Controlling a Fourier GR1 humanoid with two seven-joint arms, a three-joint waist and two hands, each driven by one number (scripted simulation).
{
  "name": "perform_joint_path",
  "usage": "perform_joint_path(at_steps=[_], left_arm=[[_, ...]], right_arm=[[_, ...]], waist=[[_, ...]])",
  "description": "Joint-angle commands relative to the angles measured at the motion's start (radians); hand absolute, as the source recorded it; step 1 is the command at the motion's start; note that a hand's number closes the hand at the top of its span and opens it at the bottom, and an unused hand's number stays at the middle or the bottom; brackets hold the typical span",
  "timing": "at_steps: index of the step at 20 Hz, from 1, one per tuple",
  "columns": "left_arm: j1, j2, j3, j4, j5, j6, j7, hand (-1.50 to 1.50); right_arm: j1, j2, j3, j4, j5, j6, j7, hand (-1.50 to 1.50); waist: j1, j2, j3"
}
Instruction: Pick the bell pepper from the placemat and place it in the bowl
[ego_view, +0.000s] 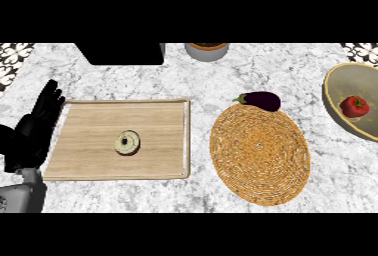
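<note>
Head view, steeply down onto counter (280, 70)

Grey-veined white marble counter (221, 75) bearing rectangular wooden board (88, 130), round woven straw placemat (258, 160), tan bowl (351, 80), grey pot (207, 53), black box (122, 54).

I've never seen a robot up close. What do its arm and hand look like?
Only one arm shows. The left hand is black, with slim fingers shaped much like a person's. The forearm below it is pale grey. I see no cables.
</note>
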Motion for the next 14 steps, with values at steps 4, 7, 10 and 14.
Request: perform_joint_path(at_steps=[4, 7, 10, 14], left_arm=[[0.01, -0.025, -0.024, -0.073, -0.022, 0.025, 0.064, 0.0], [-0.012, 0.0, 0.026, 0.015, -0.006, 0.014, -0.002, 0.0], [0.009, -0.001, 0.009, -0.059, 0.021, -0.021, 0.052, 0.0], [0.016, -0.017, 0.008, 0.027, -0.002, -0.025, -0.042, 0.0]], right_arm=[[0.216, -0.12, -0.085, 0.02, -0.132, 0.234, -0.063, -1.5], [0.294, -0.138, -0.13, 0.07, -0.193, 0.383, -0.114, -1.5], [0.338, -0.145, -0.137, 0.083, -0.22, 0.417, -0.203, -1.5], [0.361, -0.178, -0.122, 0.076, -0.272, 0.481, -0.173, -1.5]], waist=[[-0.008, -0.005, -0.001], [-0.012, -0.003, -0.001], [0.004, -0.001, 0.001], [0.002, -0.001, -0.001]])
